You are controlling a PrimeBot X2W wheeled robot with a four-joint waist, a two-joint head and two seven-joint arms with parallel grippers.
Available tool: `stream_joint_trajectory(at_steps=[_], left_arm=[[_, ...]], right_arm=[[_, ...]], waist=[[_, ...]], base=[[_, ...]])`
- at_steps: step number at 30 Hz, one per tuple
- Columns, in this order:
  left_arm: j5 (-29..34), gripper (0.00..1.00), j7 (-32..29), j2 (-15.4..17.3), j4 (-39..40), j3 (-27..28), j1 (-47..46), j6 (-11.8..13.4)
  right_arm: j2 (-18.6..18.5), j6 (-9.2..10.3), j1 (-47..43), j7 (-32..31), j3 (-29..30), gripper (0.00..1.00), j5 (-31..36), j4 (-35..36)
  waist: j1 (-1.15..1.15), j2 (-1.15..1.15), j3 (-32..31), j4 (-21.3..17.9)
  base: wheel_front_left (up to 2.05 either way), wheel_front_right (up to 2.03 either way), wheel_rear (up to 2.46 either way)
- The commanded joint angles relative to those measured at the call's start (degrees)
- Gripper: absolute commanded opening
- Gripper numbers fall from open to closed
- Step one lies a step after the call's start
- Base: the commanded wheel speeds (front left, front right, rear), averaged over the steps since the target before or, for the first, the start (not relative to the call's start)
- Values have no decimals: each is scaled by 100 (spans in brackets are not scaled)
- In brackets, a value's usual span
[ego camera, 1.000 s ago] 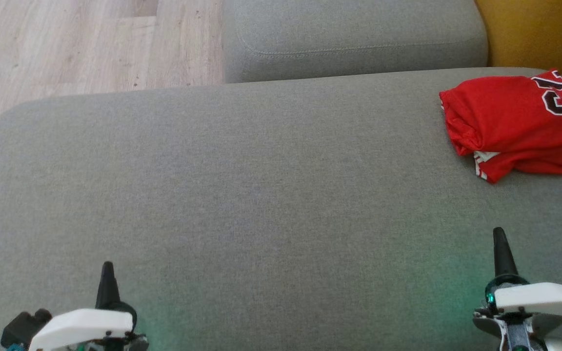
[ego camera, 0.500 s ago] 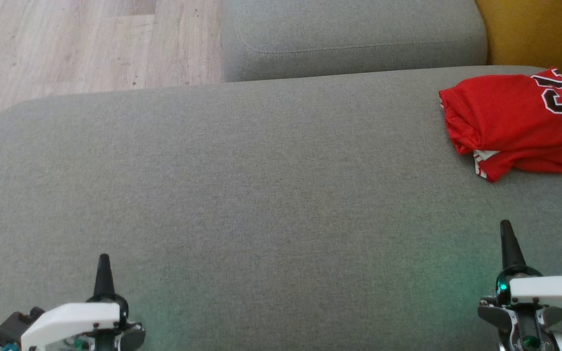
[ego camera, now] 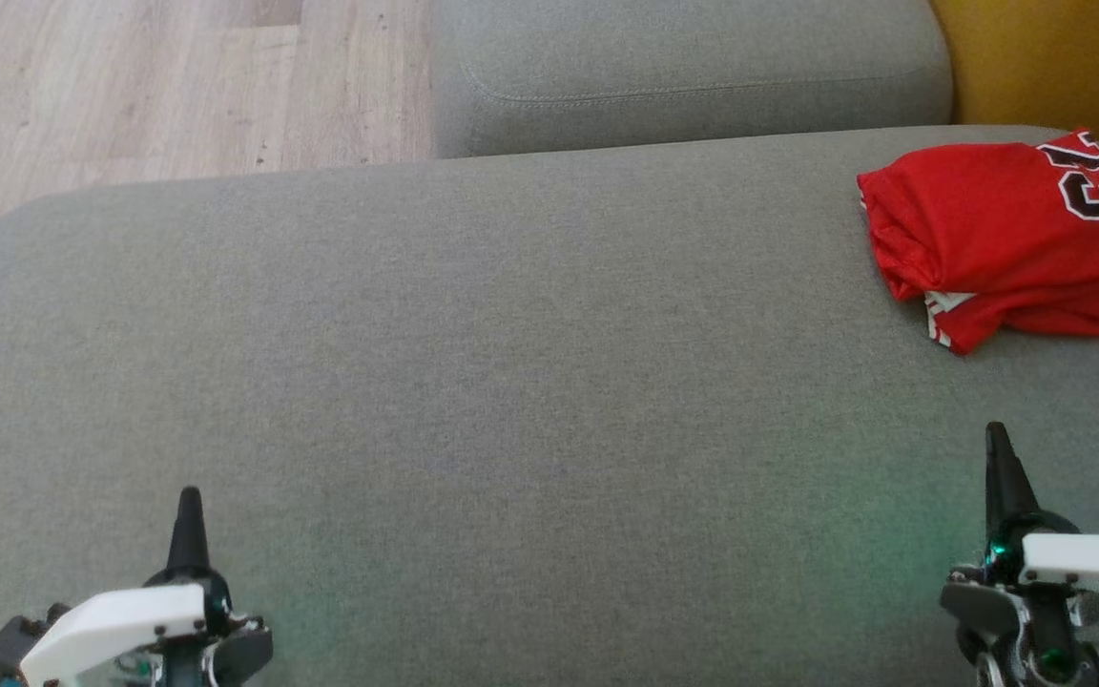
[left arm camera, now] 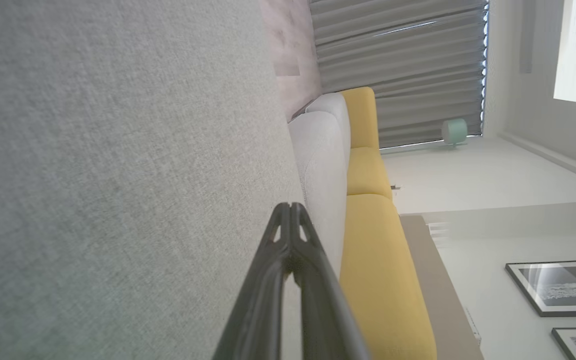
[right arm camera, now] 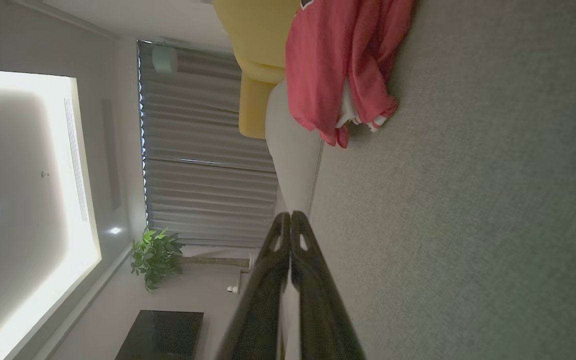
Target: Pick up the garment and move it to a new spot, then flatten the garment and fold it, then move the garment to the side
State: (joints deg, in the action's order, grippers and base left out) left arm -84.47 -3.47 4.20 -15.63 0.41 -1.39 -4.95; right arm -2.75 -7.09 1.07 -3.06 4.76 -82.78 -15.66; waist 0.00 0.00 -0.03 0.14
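Note:
The garment (ego camera: 1003, 234), a red jersey with black and white numbers, lies folded in a loose pile at the far right of the grey sofa seat (ego camera: 511, 363). It also hangs into the top of the right wrist view as a red garment (right arm camera: 343, 65). My right gripper (ego camera: 996, 439) is shut and empty, low at the right, well short of the garment. My left gripper (ego camera: 189, 501) is shut and empty at the lower left, far from it. Each wrist view shows the fingertips pressed together: left gripper (left arm camera: 290, 207), right gripper (right arm camera: 290, 216).
A second grey cushion (ego camera: 693, 72) lies behind the seat. A yellow sofa (ego camera: 1055, 57) stands at the far right. Wooden floor (ego camera: 149, 86) lies beyond the seat's far left edge. A potted plant (right arm camera: 155, 257) stands by the window blinds.
The left gripper has risen a little and moved slightly left. The right gripper has shifted a little forward and right. The garment lies where it was.

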Motion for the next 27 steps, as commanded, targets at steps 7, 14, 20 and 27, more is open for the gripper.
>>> stream_joint_trajectory(at_steps=[7, 14, 20, 27], left_arm=[[-436, 0, -145, -45, 161, 404, -418, -149], [-781, 0, -263, -97, 158, 561, -473, -248], [-800, 0, -273, -103, 157, 574, -477, -254], [-796, 0, -276, -106, 158, 579, -477, -254]], right_arm=[[-118, -37, 433, -132, -19, 0, -579, 174], [-116, -40, 494, -223, 30, 0, -1029, 172], [-109, -40, 499, -237, 44, 0, -1049, 171], [-101, -40, 500, -246, 55, 0, -1039, 170]], waist=[[0, 0, 11, -7], [0, 0, 21, -13], [0, 0, 21, -14], [0, 0, 21, -14]], base=[[0, 0, 0], [0, 0, 0], [0, 0, 0], [0, 0, 0]])
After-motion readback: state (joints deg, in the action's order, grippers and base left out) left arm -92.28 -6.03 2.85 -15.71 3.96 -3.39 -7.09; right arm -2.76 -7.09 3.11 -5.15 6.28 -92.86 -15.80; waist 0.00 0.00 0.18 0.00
